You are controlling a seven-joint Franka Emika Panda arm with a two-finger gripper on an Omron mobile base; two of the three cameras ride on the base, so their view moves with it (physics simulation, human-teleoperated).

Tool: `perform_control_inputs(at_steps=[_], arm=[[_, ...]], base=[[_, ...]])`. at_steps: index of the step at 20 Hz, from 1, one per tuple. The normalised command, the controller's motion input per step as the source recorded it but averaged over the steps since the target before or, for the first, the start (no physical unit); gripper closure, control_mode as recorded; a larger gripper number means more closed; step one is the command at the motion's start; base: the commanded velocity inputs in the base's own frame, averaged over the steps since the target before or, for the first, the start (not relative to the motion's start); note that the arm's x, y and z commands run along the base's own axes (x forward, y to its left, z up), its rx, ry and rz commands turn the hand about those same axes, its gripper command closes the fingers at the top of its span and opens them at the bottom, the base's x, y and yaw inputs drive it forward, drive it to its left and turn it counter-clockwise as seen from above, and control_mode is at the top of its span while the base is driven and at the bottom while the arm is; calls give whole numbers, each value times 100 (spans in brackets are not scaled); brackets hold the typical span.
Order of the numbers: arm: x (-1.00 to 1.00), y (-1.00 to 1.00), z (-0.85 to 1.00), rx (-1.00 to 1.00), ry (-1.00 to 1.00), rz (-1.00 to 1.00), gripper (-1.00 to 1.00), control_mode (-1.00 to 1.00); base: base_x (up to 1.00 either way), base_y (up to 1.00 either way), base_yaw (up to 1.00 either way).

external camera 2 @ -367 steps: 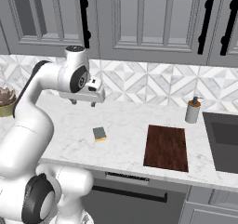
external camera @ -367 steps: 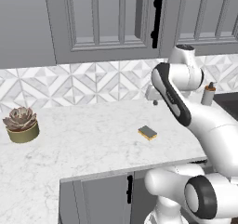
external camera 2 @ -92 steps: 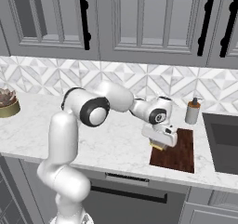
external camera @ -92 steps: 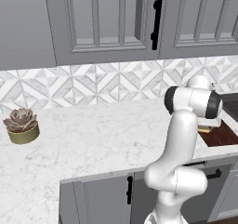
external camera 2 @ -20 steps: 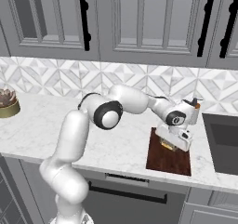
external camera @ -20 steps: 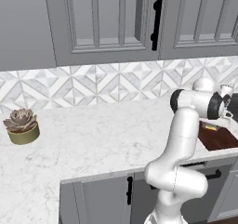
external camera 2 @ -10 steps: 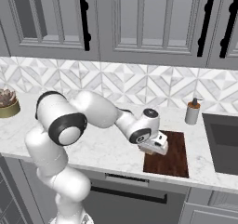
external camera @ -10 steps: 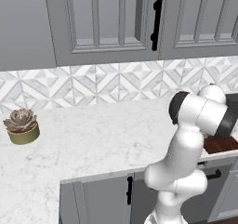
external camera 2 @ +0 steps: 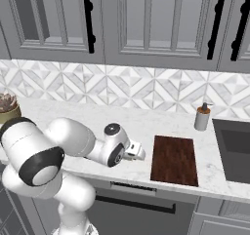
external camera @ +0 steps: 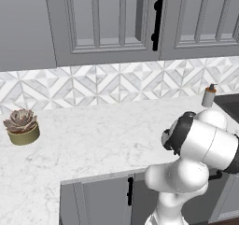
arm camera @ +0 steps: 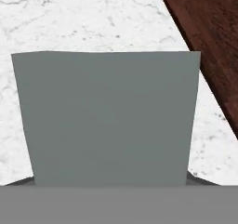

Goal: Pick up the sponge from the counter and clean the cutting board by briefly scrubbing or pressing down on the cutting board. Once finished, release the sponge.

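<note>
Whereas half a second ago the hand [external camera 2: 139, 152] sat at the cutting board [external camera 2: 175, 159], it now sits left of it over bare table [external camera 2: 146, 123]. Hand view: grey sponge [arm camera: 109, 118] face fills centre, seemingly gripped; jaw opening unclear. Scrubbing likely over, release pending. No legible writing anywhere.
</note>
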Motion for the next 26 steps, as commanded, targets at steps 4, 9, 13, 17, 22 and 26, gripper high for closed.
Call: perform_control_inputs(at_steps=[4,9,13,17,22,26], arm=[[4,23,0,-2,7,0,-100,-100],[0,-2,50,1,6,-1,-100,-100],[0,-34,84,10,1,0,-100,-100],[-27,-32,100,11,-8,0,-100,-100],[-66,-25,100,6,-34,0,-100,-100],[-64,-32,100,3,-38,0,-100,-100]], base=[[0,0,0],[0,0,0],[0,0,0],[0,0,0],[0,0,0],[0,0,0]])
